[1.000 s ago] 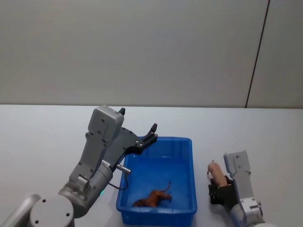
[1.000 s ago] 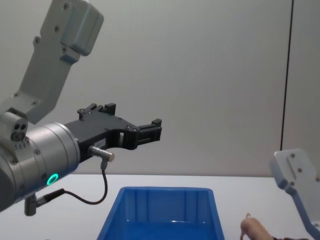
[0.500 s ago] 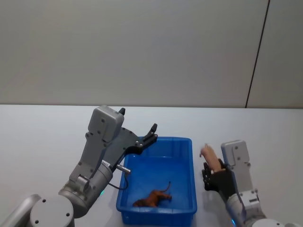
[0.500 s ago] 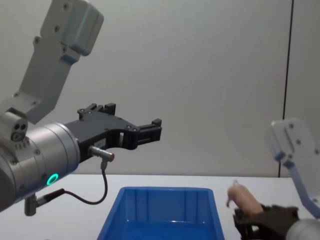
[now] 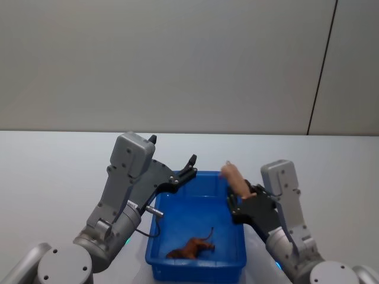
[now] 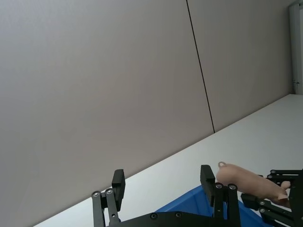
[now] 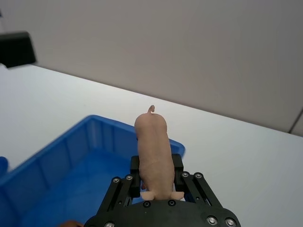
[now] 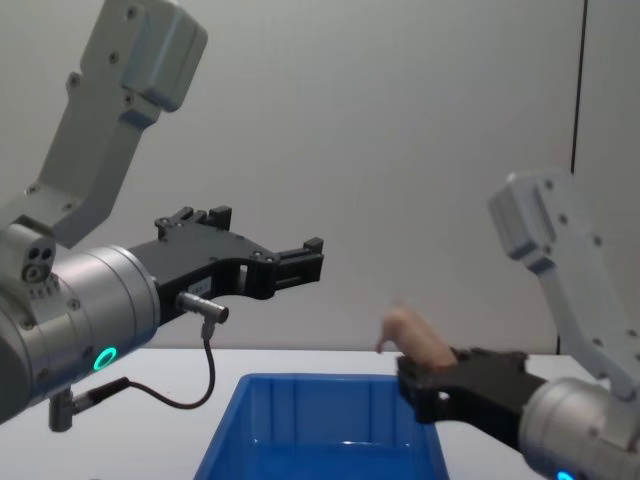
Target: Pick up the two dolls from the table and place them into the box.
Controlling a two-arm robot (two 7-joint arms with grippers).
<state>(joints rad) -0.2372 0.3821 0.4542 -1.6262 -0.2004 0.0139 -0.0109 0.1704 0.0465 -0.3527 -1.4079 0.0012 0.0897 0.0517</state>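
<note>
Pink moulded material forms the pig doll (image 7: 153, 146). We judge it light, fairly stiff and smooth enough to slip under a loose grip. The right claw (image 5: 238, 197) is closed on the doll at the end opposite its curled tail, so most of the body projects forward past the fingertips. The doll is held in the air, over the right rim of the blue box (image 5: 195, 271) near its far corner.

With so much body outside the grip, we expect the doll may pivot between the pads. A hold across the middle of the body would be steadier. We see no sign that it is fragile, so a short drop into the box should do it no harm.

Inside the box, the reddish-brown doll (image 5: 192, 247) lies on the floor near the front wall.

The left claw (image 6: 162, 182) is spread wide and holds nothing. It hangs above the box's left rear edge, clear of the white table (image 5: 53, 171).
</note>
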